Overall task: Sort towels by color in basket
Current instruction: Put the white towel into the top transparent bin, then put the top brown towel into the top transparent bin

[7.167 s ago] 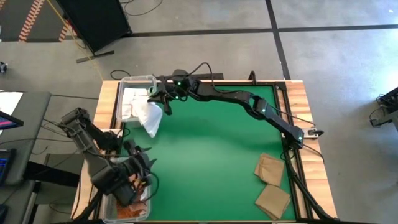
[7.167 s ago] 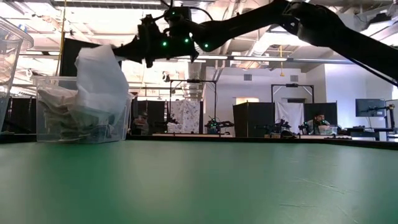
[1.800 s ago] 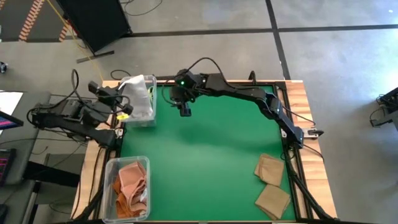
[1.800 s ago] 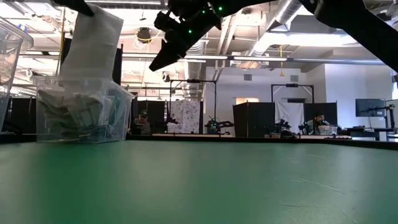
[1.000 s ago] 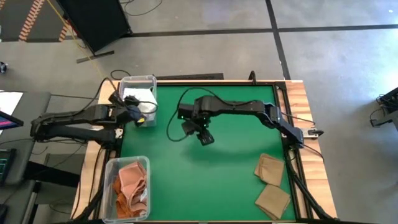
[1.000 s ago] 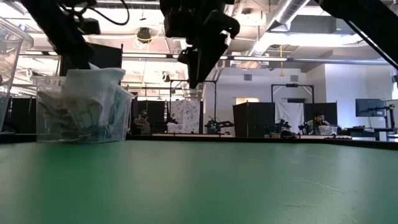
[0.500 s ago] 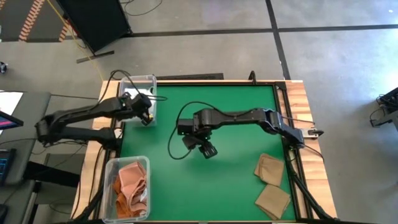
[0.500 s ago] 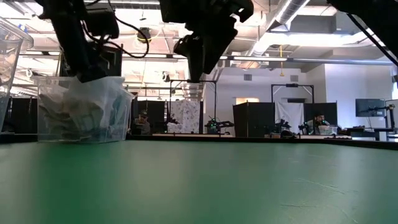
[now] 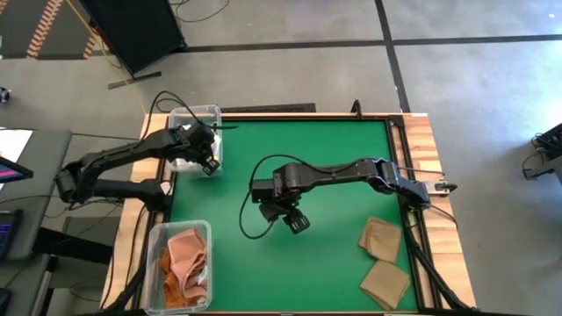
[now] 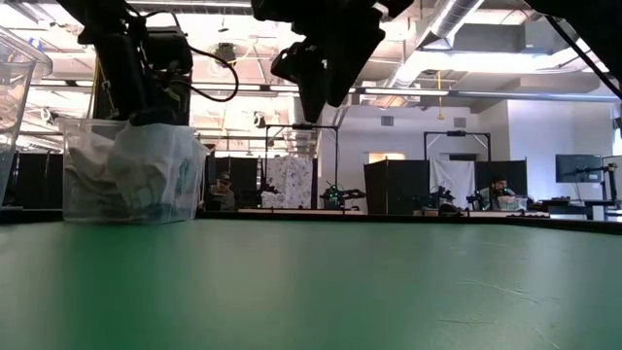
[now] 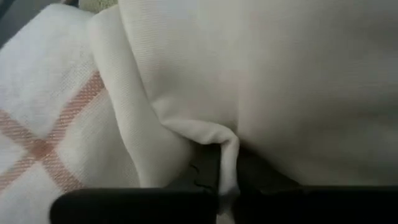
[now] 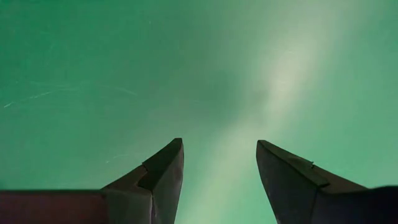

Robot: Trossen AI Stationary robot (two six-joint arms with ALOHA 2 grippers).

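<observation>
the left gripper point(image 9: 204, 149) sits inside the clear bin point(image 9: 195, 114), pinching a white towel point(image 11: 280, 81) fold; lifting without releasing could drag it out. the right gripper point(image 12: 217, 171), spread, hovers over the mat, tan towels point(image 9: 383, 259) well beyond.

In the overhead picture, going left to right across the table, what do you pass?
The clear bin of white towels with the left gripper down in it and the clear bin of rust-orange towels → the right gripper over bare green mat → two tan towels.
</observation>
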